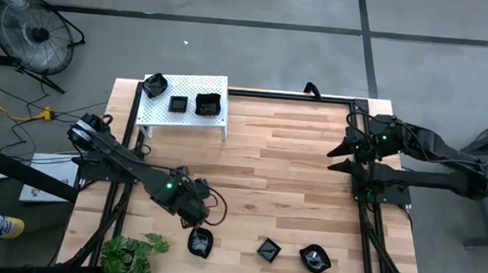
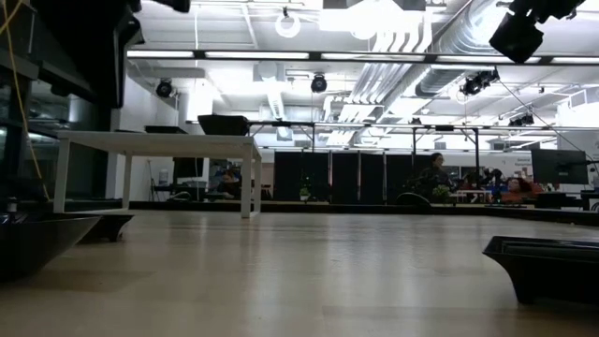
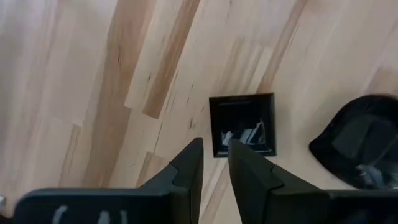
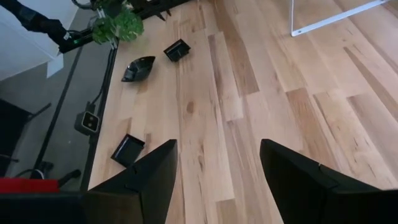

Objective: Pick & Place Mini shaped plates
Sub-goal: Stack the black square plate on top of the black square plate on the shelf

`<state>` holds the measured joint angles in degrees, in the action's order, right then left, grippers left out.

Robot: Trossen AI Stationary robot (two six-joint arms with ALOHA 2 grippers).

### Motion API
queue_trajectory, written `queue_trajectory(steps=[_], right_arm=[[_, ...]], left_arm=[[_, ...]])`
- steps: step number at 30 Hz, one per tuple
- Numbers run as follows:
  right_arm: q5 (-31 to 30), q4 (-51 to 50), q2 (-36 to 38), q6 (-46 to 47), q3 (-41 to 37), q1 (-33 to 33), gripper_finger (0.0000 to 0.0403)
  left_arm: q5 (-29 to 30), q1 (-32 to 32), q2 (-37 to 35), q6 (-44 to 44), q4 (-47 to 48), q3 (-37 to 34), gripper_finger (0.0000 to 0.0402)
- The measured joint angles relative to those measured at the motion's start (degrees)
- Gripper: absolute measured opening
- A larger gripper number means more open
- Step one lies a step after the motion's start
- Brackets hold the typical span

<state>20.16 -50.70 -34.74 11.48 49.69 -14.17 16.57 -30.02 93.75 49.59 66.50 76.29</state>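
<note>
Hovering left gripper (image 3: 214,163) narrowly parted over pale grained wood, glossy square plate (image 3: 242,124), right gripper (image 4: 217,180) wide.

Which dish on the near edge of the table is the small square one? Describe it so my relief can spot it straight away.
On the wooden table, look along the edge opposite the white shelf, where three black dishes sit in a row. The square dish is the middle one. It is the smallest, with straight sides and sharp corners, while its neighbours have curved edges.

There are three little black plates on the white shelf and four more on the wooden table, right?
Not quite. The white shelf does hold three black plates, but the high view shows only three on the wooden table, not four, along its near edge.
</note>
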Motion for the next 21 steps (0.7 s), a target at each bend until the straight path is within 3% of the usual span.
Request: queue_trajectory(steps=[10, 21], right_arm=[[0.0, -0.5, 0.0, -0.9, 0.0, 0.0, 0.0224], [0.0, -0.7, 0.0, -1.5, 0.0, 0.0, 0.0224]], left_arm=[[-0.8, 0.1, 3.9, -5.9, -0.8, -0.7, 0.0072], [-10.0, 0.0, 0.3, -2.2, -14.4, -14.9, 0.0072]])
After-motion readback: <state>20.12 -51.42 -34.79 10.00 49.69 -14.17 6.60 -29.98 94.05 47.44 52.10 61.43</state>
